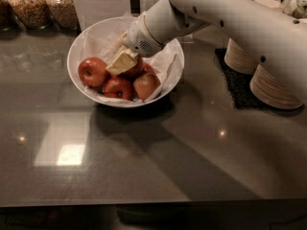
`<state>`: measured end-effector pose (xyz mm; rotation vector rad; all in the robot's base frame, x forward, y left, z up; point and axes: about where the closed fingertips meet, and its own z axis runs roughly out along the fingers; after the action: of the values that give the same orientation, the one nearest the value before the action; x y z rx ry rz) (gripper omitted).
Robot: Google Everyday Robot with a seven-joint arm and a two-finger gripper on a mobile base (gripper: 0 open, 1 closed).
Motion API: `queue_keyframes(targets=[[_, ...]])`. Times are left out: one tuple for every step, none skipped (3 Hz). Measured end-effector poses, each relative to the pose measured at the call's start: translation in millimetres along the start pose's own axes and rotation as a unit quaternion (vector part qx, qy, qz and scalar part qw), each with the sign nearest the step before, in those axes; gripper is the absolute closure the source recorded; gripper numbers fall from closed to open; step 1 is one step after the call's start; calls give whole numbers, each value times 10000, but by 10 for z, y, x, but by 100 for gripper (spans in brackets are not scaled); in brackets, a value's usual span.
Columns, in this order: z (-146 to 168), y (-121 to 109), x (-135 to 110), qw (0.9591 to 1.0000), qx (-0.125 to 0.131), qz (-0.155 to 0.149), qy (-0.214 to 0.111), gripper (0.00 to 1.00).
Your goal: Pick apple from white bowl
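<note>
The white bowl (169, 78), lined with crinkled white paper, stands on the dark counter at the upper left and holds several apples. My gripper (123, 61) reaches down into the bowl from the upper right and is closing around an apple. A reddish apple (139, 70) lies right behind and under it, mostly hidden, so I cannot tell its streaks. A red apple (92, 72) with its stem dimple up lies to the gripper's left. A deep red apple (117, 87) lies in front. A paler peach apple (146, 85) lies at the front right.
Glass jars of granola (45, 6) stand behind the bowl at the left. Stacked beige disposable bowls (268, 80) sit on a black mat (235, 80) at the right, under my arm. The grey glossy counter (144, 157) stretches toward me.
</note>
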<state>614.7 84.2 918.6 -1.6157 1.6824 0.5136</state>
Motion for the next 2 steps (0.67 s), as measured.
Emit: queue_keyframes(targets=[[-415,94,-319,9984,289,-322,-351,100],[-1066,228,-756,9926,720,-777,-592,100]])
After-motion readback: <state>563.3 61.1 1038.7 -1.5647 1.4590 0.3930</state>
